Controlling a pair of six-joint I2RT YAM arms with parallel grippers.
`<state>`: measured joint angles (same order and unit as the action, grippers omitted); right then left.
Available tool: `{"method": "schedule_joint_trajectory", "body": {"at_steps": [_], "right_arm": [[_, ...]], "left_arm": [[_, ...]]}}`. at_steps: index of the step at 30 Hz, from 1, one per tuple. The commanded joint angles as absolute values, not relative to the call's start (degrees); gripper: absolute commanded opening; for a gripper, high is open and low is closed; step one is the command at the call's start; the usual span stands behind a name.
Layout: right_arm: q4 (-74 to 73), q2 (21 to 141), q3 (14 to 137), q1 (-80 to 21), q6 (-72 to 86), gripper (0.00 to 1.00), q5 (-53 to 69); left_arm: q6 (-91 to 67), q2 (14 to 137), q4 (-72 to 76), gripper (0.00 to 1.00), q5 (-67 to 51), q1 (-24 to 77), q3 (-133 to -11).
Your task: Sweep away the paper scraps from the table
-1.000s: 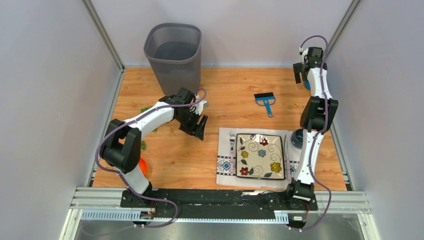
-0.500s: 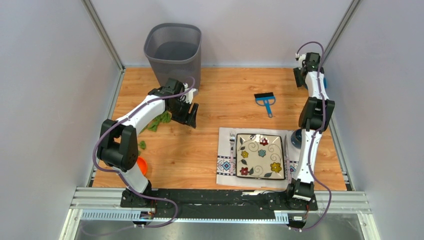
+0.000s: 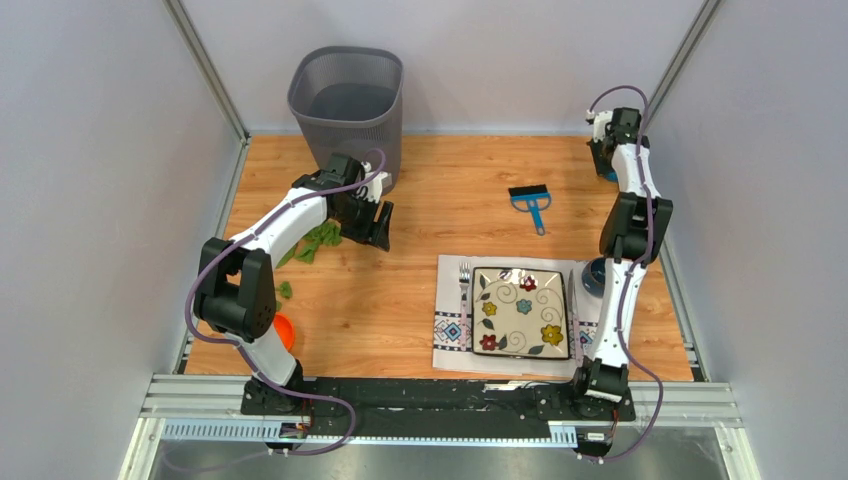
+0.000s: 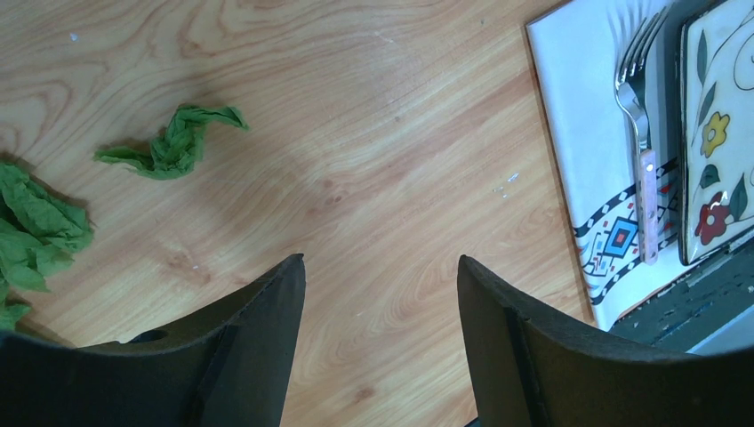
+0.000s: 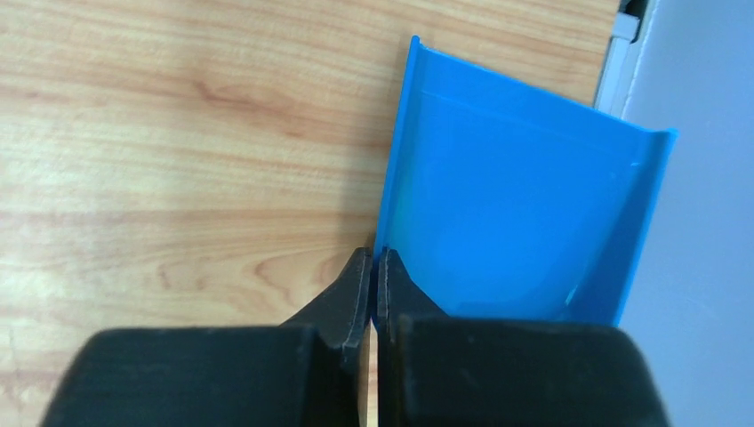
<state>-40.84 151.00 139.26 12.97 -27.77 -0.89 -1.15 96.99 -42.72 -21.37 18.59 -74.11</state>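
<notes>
Green paper scraps (image 3: 318,240) lie in a cluster on the table (image 3: 460,215) left of centre, with a smaller bit (image 3: 285,290) nearer the left edge. My left gripper (image 3: 378,228) hovers just right of the cluster, open and empty. In the left wrist view, a twisted scrap (image 4: 173,142) and a crumpled bunch (image 4: 31,222) lie left of the open left gripper (image 4: 381,262). At the far right corner my right gripper (image 3: 603,165) is low. In the right wrist view this gripper (image 5: 374,253) is shut on the left side wall of a blue dustpan (image 5: 516,222).
A grey mesh bin (image 3: 347,105) stands at the back left. A small blue brush (image 3: 530,203) lies right of centre. A patterned plate (image 3: 520,312) and fork (image 3: 464,285) rest on a placemat (image 3: 450,335). An orange bowl (image 3: 285,330) sits by the left arm. A dark blue bowl (image 3: 592,275) sits by the right arm.
My left gripper has moved left and back toward the bin, uncovering the green cluster. My right gripper has dropped toward the corner and shut on the dustpan's wall.
</notes>
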Motion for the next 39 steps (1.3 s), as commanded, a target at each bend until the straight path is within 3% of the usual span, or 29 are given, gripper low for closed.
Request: {"method": "schedule_joint_trajectory", "body": {"at_steps": [1,6,14,18,22,31,36,39], "right_arm": [[-39.4,144.8,134.7,11.2,-31.8,0.0,1.7],[-32.2,136.6,131.2,6.8,-32.6,0.0,-7.1],[-32.3,123.2,128.9,-4.3,-29.5,0.0,-13.8],[-33.1,113.9,118.0,-13.1,-21.9,0.0,-13.6],[-28.0,103.4,99.3,-23.1,-11.4,0.0,-7.3],[-34.6,102.1,93.3,-45.1,-0.4,0.0,-18.1],[-28.6,103.5,88.2,-50.8,11.6,0.0,-9.5],[-29.3,108.6,91.0,-51.4,18.5,0.0,-7.7]], "left_arm": [[-1.4,95.5,-41.5,0.71,-22.1,18.1,-75.1],[-0.3,93.3,-41.3,0.72,-22.2,17.5,-74.5],[1.8,87.2,-40.0,0.73,-23.6,14.5,-70.7],[2.9,83.4,-39.7,0.74,-25.0,12.2,-67.9],[5.2,79.1,-39.9,0.75,-25.9,9.5,-65.0],[7.7,74.3,-39.6,0.75,-25.8,3.0,-58.7],[7.7,72.9,-37.6,0.75,-25.2,1.0,-56.2],[7.3,72.7,-37.4,0.75,-25.0,0.6,-55.9]]}}
